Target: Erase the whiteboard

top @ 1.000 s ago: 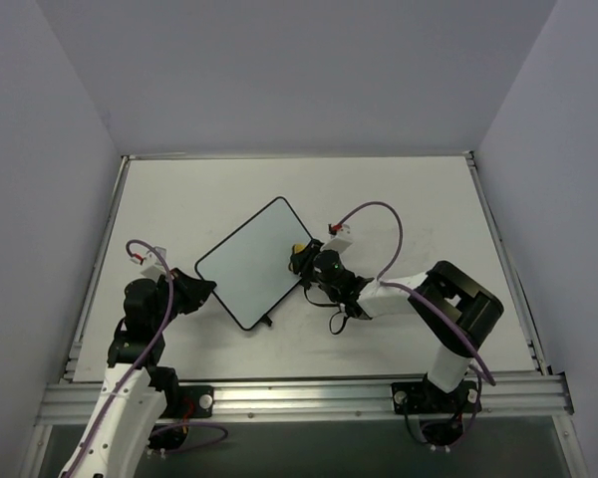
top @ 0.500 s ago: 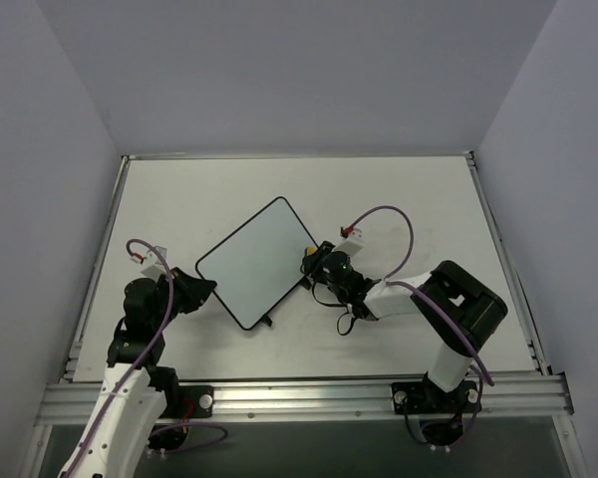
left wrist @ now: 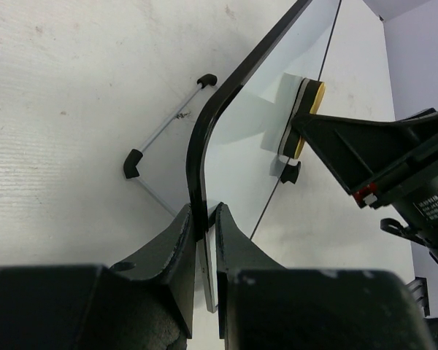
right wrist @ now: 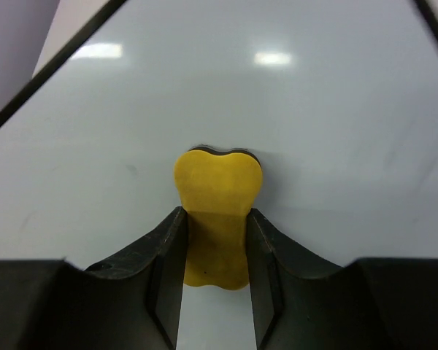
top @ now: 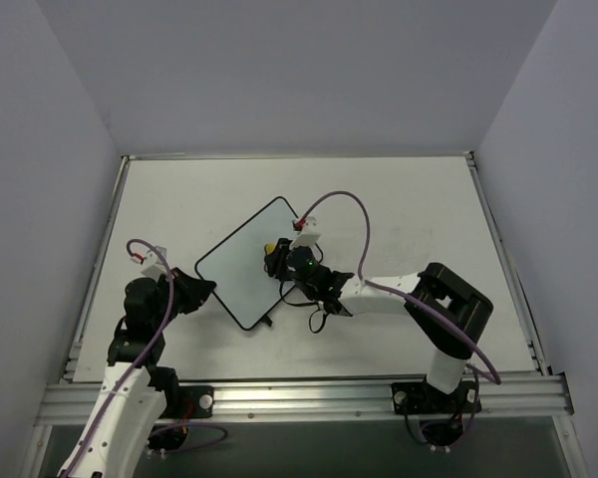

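The whiteboard (top: pixel 241 267) lies tilted like a diamond on the table, its white face bare of dark scribbles. My left gripper (top: pixel 203 289) is shut on the board's lower-left black frame; in the left wrist view the frame (left wrist: pixel 217 109) runs up from between the jaws of that gripper (left wrist: pixel 204 213). My right gripper (top: pixel 277 261) is shut on a small yellow sponge (top: pixel 270 247) and presses it on the board's right half. In the right wrist view the sponge (right wrist: pixel 217 186) sits pinched in the gripper (right wrist: pixel 215 215), flat against the whiteboard (right wrist: pixel 204 87).
A thin wire foot (left wrist: pixel 168 124) of the board stands on the white table (top: pixel 409 199). Purple cables (top: pixel 339 199) loop over the right arm. An aluminium rail (top: pixel 299 398) runs along the near edge, and grey walls enclose the table.
The right gripper has carried the sponge left, from near the board's right corner towards the middle of its face. The left gripper and the board have stayed put.
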`<state>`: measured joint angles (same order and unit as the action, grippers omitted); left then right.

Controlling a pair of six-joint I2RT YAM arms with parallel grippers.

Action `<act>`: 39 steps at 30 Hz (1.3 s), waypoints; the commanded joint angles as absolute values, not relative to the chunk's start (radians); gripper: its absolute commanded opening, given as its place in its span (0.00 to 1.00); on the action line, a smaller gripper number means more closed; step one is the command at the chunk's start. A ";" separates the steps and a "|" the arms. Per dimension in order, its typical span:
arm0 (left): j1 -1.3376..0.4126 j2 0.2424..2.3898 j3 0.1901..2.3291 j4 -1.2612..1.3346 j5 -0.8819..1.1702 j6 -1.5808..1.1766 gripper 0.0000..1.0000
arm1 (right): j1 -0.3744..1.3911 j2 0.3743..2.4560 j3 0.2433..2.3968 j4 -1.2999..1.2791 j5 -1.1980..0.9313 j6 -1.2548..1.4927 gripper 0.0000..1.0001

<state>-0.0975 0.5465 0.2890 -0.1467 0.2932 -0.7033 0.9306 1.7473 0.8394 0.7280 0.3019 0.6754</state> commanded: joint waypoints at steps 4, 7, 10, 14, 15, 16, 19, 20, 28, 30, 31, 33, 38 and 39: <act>-0.117 0.560 0.310 -0.193 0.279 -0.680 0.02 | 1.066 1.836 1.011 0.644 0.287 0.603 0.00; -0.118 0.560 0.310 -0.195 0.278 -0.678 0.02 | 1.113 1.877 1.083 0.617 0.295 0.582 0.00; -0.121 0.560 0.310 -0.195 0.278 -0.678 0.02 | 1.143 1.914 1.140 0.586 0.291 0.560 0.00; -0.123 0.560 0.310 -0.195 0.275 -0.678 0.02 | 1.164 1.947 1.228 0.554 0.288 0.540 0.00; -0.124 0.558 0.310 -0.195 0.275 -0.678 0.02 | 1.163 1.950 1.238 0.548 0.288 0.538 0.00; -0.124 0.558 0.311 -0.195 0.272 -0.678 0.02 | 1.164 1.957 1.239 0.545 0.288 0.541 0.00; -0.124 0.557 0.311 -0.196 0.272 -0.678 0.02 | 1.157 1.951 1.223 0.543 0.301 0.554 0.00; -0.124 0.555 0.311 -0.196 0.270 -0.678 0.02 | 1.143 1.950 1.212 0.546 0.302 0.558 0.00; -0.126 0.552 0.311 -0.198 0.270 -0.676 0.02 | 1.023 1.893 1.073 0.577 0.261 0.655 0.00; -0.127 0.555 0.311 -0.198 0.270 -0.676 0.02 | 0.994 1.881 1.045 0.583 0.242 0.666 0.00; -0.127 0.554 0.311 -0.199 0.268 -0.676 0.02 | 0.971 1.869 1.014 0.595 0.241 0.675 0.00; -0.129 0.555 0.311 -0.199 0.267 -0.676 0.02 | 0.950 1.856 0.983 0.606 0.233 0.684 0.00; -0.132 0.557 0.313 -0.196 0.264 -0.676 0.02 | 0.870 1.819 0.866 0.663 0.192 0.724 0.00; -0.132 0.557 0.313 -0.198 0.262 -0.676 0.02 | 0.859 1.815 0.850 0.672 0.186 0.729 0.00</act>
